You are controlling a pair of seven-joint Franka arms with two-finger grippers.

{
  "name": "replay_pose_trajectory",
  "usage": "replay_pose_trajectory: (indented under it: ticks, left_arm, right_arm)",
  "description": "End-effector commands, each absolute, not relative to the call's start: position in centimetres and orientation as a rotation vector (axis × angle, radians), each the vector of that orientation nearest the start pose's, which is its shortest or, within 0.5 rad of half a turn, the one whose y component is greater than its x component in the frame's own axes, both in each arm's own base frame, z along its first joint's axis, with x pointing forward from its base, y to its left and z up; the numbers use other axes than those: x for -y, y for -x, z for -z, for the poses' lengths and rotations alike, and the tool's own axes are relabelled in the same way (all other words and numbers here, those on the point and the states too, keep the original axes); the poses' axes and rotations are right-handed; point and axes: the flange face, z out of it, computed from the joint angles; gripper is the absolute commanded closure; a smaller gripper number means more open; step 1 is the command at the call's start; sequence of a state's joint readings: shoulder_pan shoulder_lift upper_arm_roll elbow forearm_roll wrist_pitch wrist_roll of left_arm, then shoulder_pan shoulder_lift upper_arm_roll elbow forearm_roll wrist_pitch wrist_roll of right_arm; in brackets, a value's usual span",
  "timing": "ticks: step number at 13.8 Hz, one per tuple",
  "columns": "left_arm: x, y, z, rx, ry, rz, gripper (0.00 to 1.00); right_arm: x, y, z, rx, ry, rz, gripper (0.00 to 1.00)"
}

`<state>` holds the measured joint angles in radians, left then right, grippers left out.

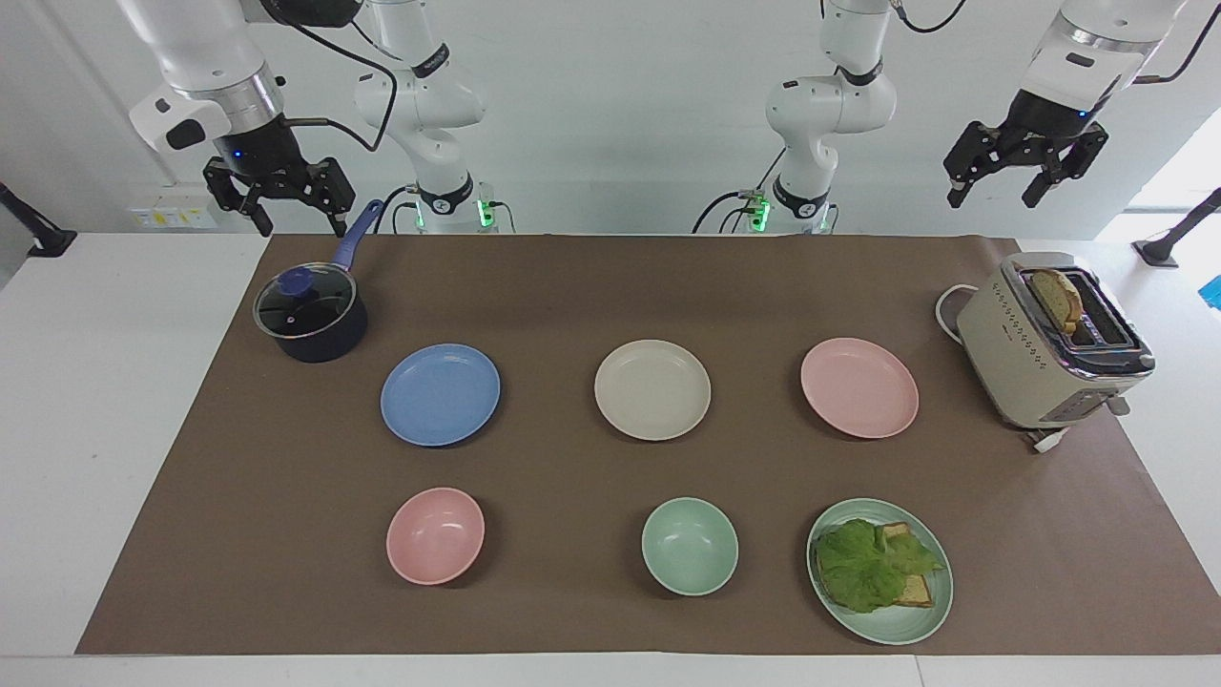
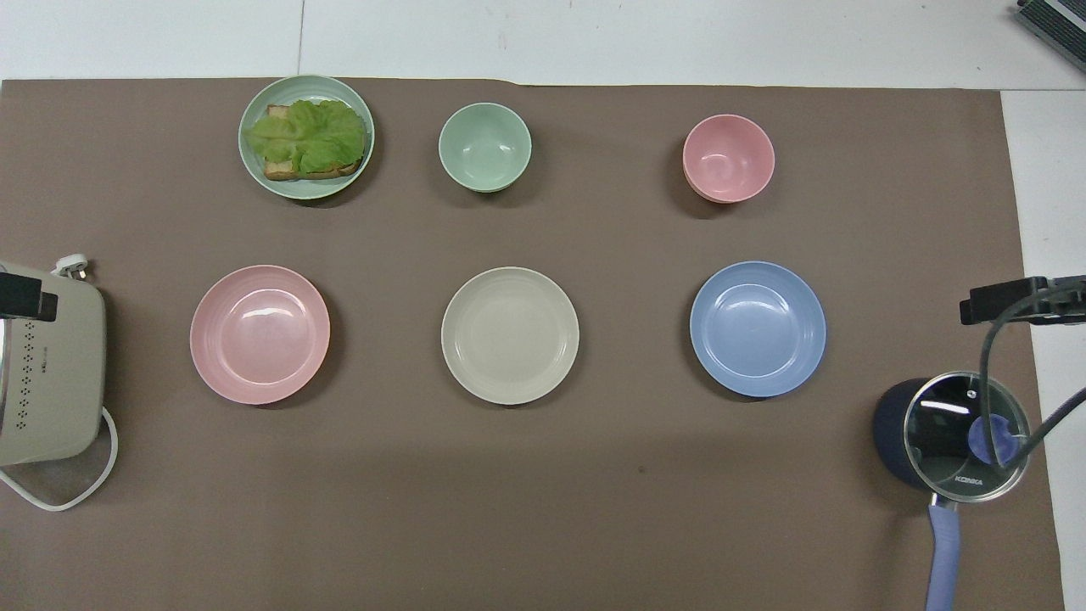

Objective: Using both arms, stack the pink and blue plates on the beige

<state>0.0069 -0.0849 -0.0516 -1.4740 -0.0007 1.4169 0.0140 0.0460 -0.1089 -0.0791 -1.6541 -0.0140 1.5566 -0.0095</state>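
Beige plate (image 1: 652, 389) is our landmark: we find the blue plate (image 1: 440, 394) beside it toward the right arm's end, the pink plate (image 1: 858, 387) toward the left arm's. Both lie flat, unstacked. Left gripper (image 1: 996, 197) and right gripper (image 1: 300, 223) hang raised, fingers apart, empty.

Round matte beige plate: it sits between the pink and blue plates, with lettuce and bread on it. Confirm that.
Wrong in one respect. The round matte beige plate does sit between the pale pink plate and medium blue plate, but it is bare. The overhead view shows the lettuce and bread on the pale green plate.
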Motion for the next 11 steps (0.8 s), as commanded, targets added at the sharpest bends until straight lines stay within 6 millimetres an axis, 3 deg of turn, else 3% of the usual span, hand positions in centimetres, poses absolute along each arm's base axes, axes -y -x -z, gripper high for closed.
replay_pose_trajectory:
  ticks: [1, 11]
  left_arm:
    - [2.26, -50.44, -70.42, -0.084, 3.138, 0.041, 0.00]
    - [2.23, -50.46, -70.42, -0.083, 3.142, 0.048, 0.00]
  right_arm:
    - [2.19, -51.25, -64.11, -0.016, 3.129, 0.002, 0.00]
    - [2.20, -50.88, -63.89, -0.016, 3.128, -0.002, 0.00]
